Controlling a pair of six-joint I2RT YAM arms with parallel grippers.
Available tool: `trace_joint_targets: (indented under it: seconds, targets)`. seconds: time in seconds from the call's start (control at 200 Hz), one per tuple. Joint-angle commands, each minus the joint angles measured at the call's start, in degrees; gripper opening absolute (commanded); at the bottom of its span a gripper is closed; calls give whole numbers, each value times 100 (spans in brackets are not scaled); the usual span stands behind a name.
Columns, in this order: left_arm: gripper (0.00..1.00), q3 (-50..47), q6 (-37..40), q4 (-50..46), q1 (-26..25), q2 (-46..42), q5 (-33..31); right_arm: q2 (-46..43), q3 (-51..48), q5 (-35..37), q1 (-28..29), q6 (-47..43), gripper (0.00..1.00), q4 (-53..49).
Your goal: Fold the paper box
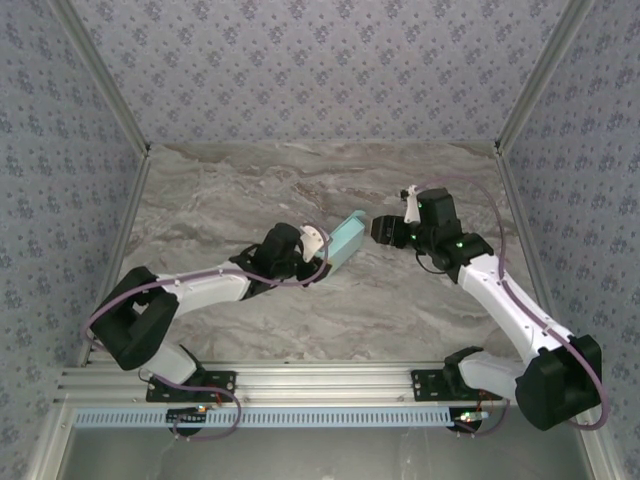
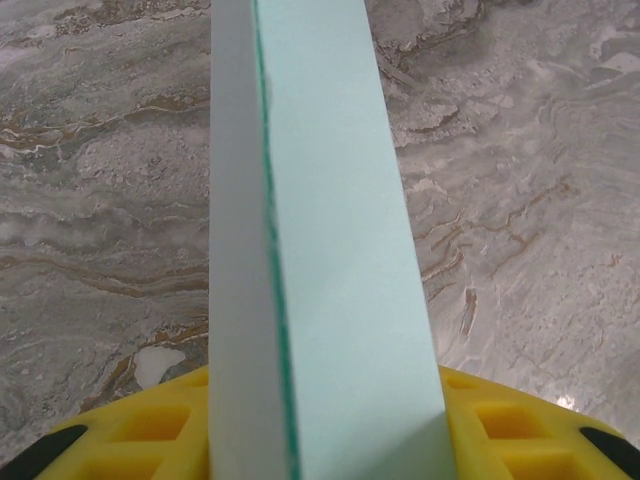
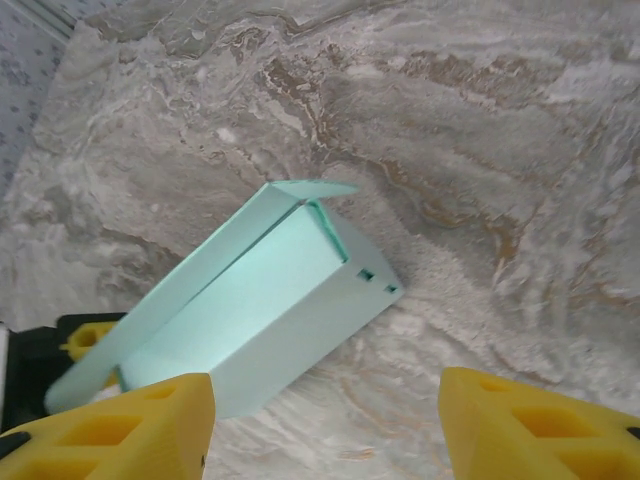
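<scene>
Left wrist: paper box [image 2: 340, 250] clamped between yellow fingers [image 2: 150, 410].

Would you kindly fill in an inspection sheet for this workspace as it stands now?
Surface: marbled grey-brown table; no damage visible.
Job's things: paper box, pale turquoise, formed into a box, held tilted, one end flap not closed.
Clutter: nothing seen.
Hands: left hand shut on the paper box; right hand open, apart from the box.
Cables: left arm's lilac cable and right arm's lilac cable loop along the arms, the left one close to the box, the right one away from it.
Surroundings: patterned walls; aluminium rail at the near edge.
</scene>
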Motion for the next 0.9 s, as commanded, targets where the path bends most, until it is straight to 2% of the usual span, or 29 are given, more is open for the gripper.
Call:
trace_joint_targets:
  seconds: [0.0, 0.13, 0.345, 0.57, 0.7, 0.894]
  targets:
    - [31, 110, 378, -119, 114, -324, 432, -24, 179, 135, -122, -1032, 63, -167]
    - [29, 375, 640, -522, 252, -336, 906, -33, 143, 139, -240, -1700, 64, 9]
    - [29, 805, 1211, -1287, 392, -96, 1486, 56, 336, 282, -219, -2770, 64, -435]
    - [31, 899, 1953, -1745, 832, -186, 2260, 16, 404, 194, -202, -3466, 65, -547]
    - [31, 812, 2676, -2019, 987, -349, 2463, 112, 432, -372, -204, -3991, 65, -593]
    - [32, 846, 3160, -2385, 1307, -513, 2668, 514, 681, -915, -222, -4850, 64, -784]
